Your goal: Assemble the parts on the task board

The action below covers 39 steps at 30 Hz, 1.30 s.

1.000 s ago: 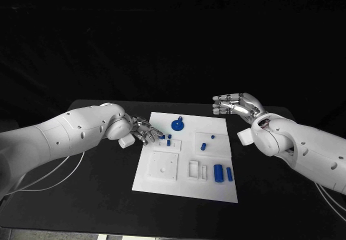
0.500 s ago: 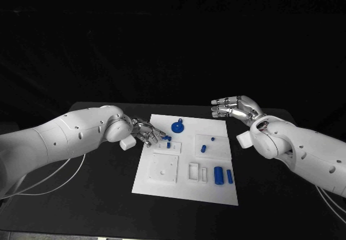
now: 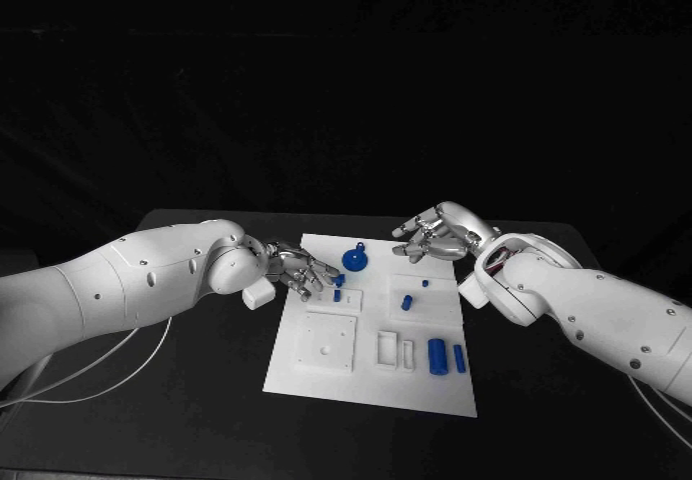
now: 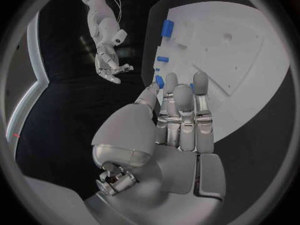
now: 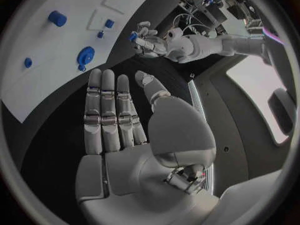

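Left hand (image 3: 296, 270) pinches small blue part (image 3: 336, 281) at task board (image 3: 368, 375) left edge; right hand (image 3: 433, 235) empty, fingers spread.

Worktop (image 3: 188, 400): black, matte, filling the lower half of the head view. Backdrop (image 3: 346, 100): black, unlit, across the upper half. White cables (image 3: 87, 365) trail over the lower left (two strands, looping toward the frame's edge).

White task board (image 3: 368, 372) – blue parts (image 3: 437, 352) (scattered) on it.
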Available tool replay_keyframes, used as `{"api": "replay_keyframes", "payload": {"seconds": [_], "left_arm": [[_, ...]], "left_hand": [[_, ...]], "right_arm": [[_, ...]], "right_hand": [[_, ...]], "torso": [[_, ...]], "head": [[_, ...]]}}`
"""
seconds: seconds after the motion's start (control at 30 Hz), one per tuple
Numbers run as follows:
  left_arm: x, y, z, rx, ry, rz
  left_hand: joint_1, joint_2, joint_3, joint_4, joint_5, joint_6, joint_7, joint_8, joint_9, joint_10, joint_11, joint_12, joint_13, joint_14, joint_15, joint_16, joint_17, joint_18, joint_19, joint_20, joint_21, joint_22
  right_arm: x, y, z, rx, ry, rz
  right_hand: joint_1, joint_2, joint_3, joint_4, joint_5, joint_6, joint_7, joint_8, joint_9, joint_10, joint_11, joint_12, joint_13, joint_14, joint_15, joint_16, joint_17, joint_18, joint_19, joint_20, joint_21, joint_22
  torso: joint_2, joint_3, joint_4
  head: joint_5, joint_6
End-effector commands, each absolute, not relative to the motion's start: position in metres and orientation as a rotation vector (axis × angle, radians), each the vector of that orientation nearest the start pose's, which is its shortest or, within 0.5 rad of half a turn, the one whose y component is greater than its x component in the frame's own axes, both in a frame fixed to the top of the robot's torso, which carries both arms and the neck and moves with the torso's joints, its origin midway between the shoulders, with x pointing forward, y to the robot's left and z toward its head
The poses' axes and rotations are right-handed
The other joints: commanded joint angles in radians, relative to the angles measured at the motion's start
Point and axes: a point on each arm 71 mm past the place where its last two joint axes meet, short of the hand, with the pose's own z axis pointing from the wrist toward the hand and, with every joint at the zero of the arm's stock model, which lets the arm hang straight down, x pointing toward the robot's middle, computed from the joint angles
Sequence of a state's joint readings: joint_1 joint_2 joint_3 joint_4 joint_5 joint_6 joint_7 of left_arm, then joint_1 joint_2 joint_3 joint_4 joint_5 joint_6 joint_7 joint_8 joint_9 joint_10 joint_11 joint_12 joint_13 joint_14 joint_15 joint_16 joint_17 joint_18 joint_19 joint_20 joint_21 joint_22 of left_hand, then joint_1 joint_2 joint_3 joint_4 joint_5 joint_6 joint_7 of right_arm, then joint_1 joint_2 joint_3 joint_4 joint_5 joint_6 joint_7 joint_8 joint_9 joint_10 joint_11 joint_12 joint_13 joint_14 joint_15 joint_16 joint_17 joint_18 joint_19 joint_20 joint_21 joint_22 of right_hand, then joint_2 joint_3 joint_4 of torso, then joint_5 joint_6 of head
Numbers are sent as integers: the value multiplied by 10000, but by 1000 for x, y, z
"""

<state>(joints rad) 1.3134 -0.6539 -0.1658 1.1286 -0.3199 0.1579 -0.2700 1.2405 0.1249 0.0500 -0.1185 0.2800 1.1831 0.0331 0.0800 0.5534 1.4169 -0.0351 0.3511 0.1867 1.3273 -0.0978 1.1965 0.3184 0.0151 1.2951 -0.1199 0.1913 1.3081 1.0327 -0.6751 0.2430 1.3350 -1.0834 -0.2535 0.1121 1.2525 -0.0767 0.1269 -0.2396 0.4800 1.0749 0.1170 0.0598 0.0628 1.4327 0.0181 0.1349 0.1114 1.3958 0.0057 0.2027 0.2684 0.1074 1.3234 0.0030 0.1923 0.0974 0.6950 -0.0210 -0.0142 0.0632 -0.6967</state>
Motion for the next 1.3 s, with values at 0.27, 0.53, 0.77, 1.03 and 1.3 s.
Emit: {"api": "replay_keyframes", "payload": {"seconds": [0.27, 0.53, 0.77, 1.03, 1.3], "left_arm": [[534, 209, -217, -8992, 22616, -10728], [530, 202, -216, -8824, 22730, -10903], [528, 199, -215, -8683, 22793, -10898], [528, 197, -216, -8590, 22855, -10869], [527, 196, -216, -8509, 22909, -10833]], "left_hand": [[8, 63, 1263, -1298, 71, 89, 9, -9, 14, 71, -30, 14, 12, 8, -38, -54, 22, 14, -30, -16, 48, 183], [3, 72, 1276, -1320, 85, 102, 10, -24, 21, 83, -36, 5, 8, 22, -39, -54, 36, 20, -25, -18, 68, 184], [-2, 70, 1277, -1326, 86, 103, 11, -28, 23, 85, -37, 2, 6, 24, -39, -56, 39, 23, -25, -18, 74, 184], [-7, 77, 1282, -1337, 90, 107, 12, -35, 27, 92, -39, -2, 5, 32, -39, -61, 45, 29, -21, -17, 91, 184], [-7, 77, 1282, -1337, 90, 107, 12, -35, 27, 92, -39, -2, 5, 32, -39, -61, 45, 29, -21, -17, 91, 184]], "right_arm": [[512, -138, -179, -726, 16946, 8463], [508, -122, -179, -1096, 17286, 7748], [504, -113, -180, -1314, 17700, 7733], [503, -107, -183, -1360, 17867, 7684], [502, -103, -185, -1362, 17953, 7597]], "right_hand": [[201, 647, -1990, -186, -98, -279, -110, 29, 3, -1504, -214, 7388, 7917, -492, -631, 5816, 9508, -28, 752, -815, 3906, 3118], [259, 278, -1814, 487, -271, -365, -86, 27, 5, -979, -160, 9355, 10148, -76, -566, 7975, 10438, 326, 18, -720, 5559, 5286], [350, 95, -1618, 886, -262, -273, -95, 18, 1, -834, -161, 9608, 10595, -24, -574, 8381, 10491, 380, 87, -708, 5270, 6389], [310, 75, -1580, 1080, -263, -222, -120, 24, 3, -771, -167, 9756, 10767, 25, -569, 8580, 10564, 386, 236, -714, 4842, 7141], [276, 49, -1553, 1326, -276, -146, -154, 22, 3, -702, -193, 9847, 10865, 81, -594, 8666, 10603, 375, 371, -739, 4567, 7582]], "torso": [[5, -23, -4], [17, -22, -24], [20, -2, -25], [21, 6, -21], [21, -2, -24]], "head": [[1, 86], [10, 107], [10, 105], [9, 100], [22, 90]]}}
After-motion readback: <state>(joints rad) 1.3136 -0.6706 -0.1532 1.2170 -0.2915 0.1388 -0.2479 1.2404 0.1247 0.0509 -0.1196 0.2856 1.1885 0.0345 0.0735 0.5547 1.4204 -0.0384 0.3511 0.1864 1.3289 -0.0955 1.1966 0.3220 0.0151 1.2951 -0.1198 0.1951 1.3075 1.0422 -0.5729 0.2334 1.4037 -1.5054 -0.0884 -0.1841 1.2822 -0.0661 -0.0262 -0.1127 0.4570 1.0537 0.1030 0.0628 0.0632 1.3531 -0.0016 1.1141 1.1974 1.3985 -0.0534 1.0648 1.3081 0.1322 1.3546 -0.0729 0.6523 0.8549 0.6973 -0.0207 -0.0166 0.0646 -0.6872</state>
